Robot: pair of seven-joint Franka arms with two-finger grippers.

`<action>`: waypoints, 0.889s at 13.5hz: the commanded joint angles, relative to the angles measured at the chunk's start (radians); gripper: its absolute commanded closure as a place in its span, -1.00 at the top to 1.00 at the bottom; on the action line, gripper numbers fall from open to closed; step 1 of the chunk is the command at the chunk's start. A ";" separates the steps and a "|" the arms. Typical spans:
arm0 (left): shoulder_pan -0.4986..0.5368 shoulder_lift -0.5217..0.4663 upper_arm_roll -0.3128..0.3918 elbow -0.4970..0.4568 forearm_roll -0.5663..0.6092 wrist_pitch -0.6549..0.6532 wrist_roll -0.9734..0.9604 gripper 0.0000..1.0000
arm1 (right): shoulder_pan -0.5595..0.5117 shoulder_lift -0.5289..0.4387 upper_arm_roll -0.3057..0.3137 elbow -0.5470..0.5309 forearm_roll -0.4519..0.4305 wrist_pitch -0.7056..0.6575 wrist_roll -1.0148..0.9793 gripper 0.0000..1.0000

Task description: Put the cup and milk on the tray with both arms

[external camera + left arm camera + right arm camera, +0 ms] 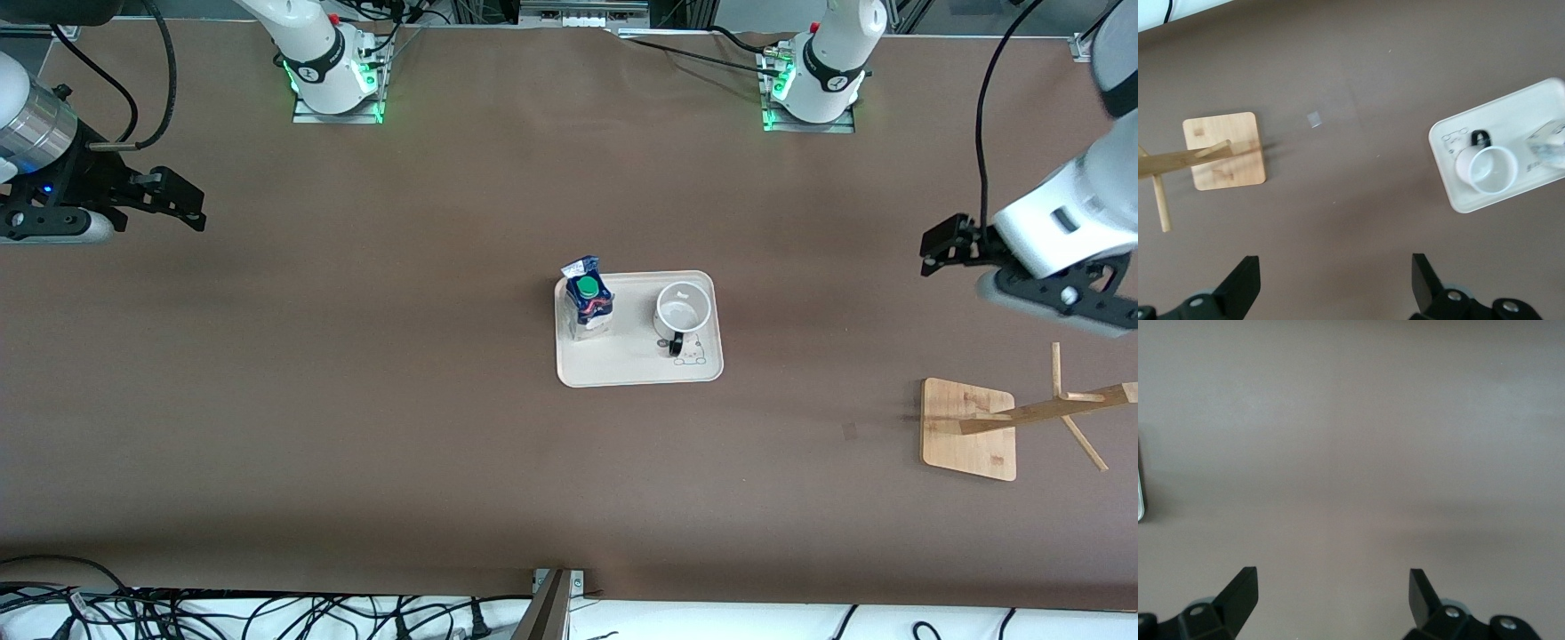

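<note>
Task looks done: cup (682,310) and milk (588,300) both stand on the tray (622,360), well apart from my left gripper (935,250) and right gripper (182,200), both spread wide, holding nothing.

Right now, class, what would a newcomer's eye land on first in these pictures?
The cream tray at mid-table, with the milk and the cup standing on it. Both claws hang open over bare table: the left claw near the wooden stand, the right claw at the right arm's end.
</note>
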 commanded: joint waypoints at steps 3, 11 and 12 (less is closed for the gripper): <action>-0.156 -0.242 0.255 -0.291 -0.064 0.157 0.004 1.00 | -0.017 0.009 0.011 0.022 -0.002 -0.009 -0.004 1.00; -0.153 -0.247 0.233 -0.291 -0.036 0.081 -0.076 1.00 | -0.020 0.009 0.011 0.023 -0.004 -0.003 -0.004 1.00; -0.151 -0.247 0.232 -0.291 -0.034 0.081 -0.076 1.00 | -0.023 0.009 0.011 0.023 -0.004 -0.003 -0.004 1.00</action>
